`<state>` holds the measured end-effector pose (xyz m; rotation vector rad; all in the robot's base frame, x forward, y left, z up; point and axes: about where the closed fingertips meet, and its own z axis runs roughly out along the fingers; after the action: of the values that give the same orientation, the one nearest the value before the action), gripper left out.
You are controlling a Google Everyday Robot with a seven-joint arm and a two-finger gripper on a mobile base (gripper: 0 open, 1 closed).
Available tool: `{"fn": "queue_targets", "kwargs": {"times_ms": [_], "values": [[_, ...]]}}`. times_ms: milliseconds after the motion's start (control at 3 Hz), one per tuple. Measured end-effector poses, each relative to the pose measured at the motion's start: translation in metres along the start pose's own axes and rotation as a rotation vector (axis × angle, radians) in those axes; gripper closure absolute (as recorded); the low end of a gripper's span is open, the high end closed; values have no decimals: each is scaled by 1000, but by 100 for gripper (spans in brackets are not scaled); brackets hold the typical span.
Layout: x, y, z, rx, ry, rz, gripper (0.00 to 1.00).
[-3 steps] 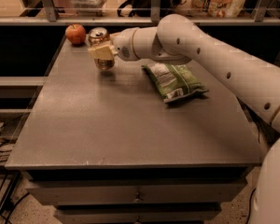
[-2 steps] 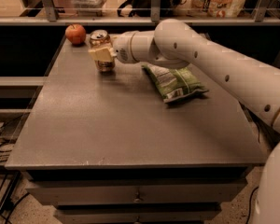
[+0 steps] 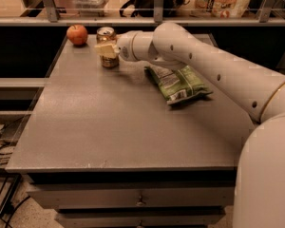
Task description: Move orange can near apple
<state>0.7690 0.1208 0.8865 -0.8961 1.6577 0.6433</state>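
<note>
The orange can stands upright at the far left of the grey table, its silver top showing. The red apple sits just left of it near the table's far left corner, a small gap apart. My gripper reaches in from the right and is shut on the can. One pale finger crosses the can's front and hides its middle. The white arm stretches from the right across the back of the table.
A flat green chip bag lies right of the can, partly under my arm. A shelf rail with boxes and bags runs behind the table's far edge. Drawers sit below the front edge.
The gripper and the can have shifted slightly toward the far edge. The apple and the chip bag have not moved.
</note>
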Motion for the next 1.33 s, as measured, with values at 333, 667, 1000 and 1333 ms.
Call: {"fn": "queue_targets", "kwargs": {"times_ms": [333, 667, 1000, 1333], "values": [[-4, -29, 12, 26, -6, 0, 100], [-18, -50, 19, 44, -18, -25, 100], [-36, -62, 28, 41, -40, -49, 100], [-49, -64, 38, 15, -68, -56, 100]]}}
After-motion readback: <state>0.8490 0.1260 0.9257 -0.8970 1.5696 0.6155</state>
